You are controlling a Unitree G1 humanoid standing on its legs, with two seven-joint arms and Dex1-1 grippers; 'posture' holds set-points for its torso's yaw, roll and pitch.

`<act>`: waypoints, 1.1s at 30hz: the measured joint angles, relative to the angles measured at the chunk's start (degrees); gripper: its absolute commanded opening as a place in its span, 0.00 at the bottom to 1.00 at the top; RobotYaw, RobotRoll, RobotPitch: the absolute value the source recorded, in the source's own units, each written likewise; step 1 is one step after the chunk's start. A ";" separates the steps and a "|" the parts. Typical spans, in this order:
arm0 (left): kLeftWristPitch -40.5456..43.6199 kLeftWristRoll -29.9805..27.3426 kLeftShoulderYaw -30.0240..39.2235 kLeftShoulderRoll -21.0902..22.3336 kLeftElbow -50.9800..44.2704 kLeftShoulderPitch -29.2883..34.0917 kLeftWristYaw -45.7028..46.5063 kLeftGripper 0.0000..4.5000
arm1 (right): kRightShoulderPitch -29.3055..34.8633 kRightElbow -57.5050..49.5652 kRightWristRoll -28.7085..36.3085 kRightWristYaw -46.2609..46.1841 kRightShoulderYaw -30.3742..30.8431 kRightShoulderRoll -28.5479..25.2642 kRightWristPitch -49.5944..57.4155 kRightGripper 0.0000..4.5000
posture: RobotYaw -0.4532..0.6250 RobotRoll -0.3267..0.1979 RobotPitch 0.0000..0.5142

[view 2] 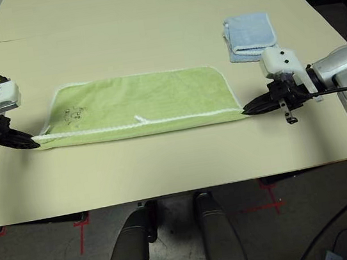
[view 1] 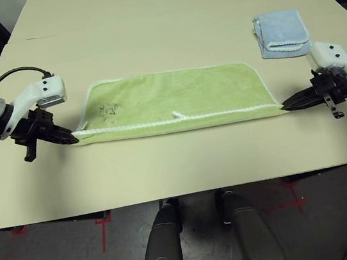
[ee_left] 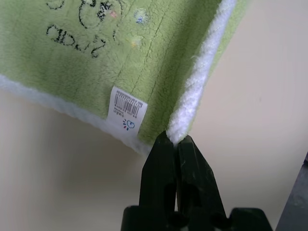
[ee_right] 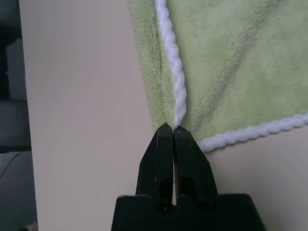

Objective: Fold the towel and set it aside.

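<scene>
Light green towel (view 1: 176, 100) spread flat on the pale bench (view 1: 165, 27), not yet folded in half, white stitched edging along near and far sides. Small dark embroidered drawing (view 1: 108, 109) near its left end; white loop (view 1: 176, 114) lying at the near edge around mid-length; white label (ee_left: 126, 113) at the left corner. Left gripper (view 1: 71, 138) pinched tight on the near left corner, black fingers (ee_left: 161, 163) pressed together over the white edging. Right gripper (view 2: 248, 110) likewise clamped on the near right corner, fingertips (ee_right: 166, 139) meeting on the edging. Cloth stretched between the two, corners slightly raised off the bench. Smaller light blue folded towel (view 1: 282, 34) farther back on the right, well apart from the green one.
</scene>
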 measured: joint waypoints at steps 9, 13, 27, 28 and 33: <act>-2.04 9.40 6.83 -10.94 15.87 -10.57 3.84 0.00 | -11.80 15.83 -8.62 -9.55 0.03 4.15 -10.15 0.00 | 0.50 0.62 0.48; -3.58 12.61 9.78 -15.30 22.01 -13.77 9.56 0.00 | -15.09 23.06 -12.05 -13.80 0.11 6.26 -13.40 0.00 | 0.50 0.62 0.49; -6.34 19.14 14.69 -20.62 28.93 -15.89 20.19 0.00 | -18.60 31.68 -18.63 -25.27 0.23 10.97 -16.57 0.00 | 0.50 0.62 0.48; -6.41 19.50 14.87 -20.86 29.68 -16.09 20.70 0.00 | -18.86 31.88 -18.83 -26.02 0.21 11.28 -16.57 0.00 | 0.50 0.62 0.48; -6.74 21.45 15.21 -21.56 30.79 -16.31 22.72 0.00 | -19.85 32.54 -18.89 -29.42 -0.16 13.01 -16.48 0.00 | 0.50 0.62 0.49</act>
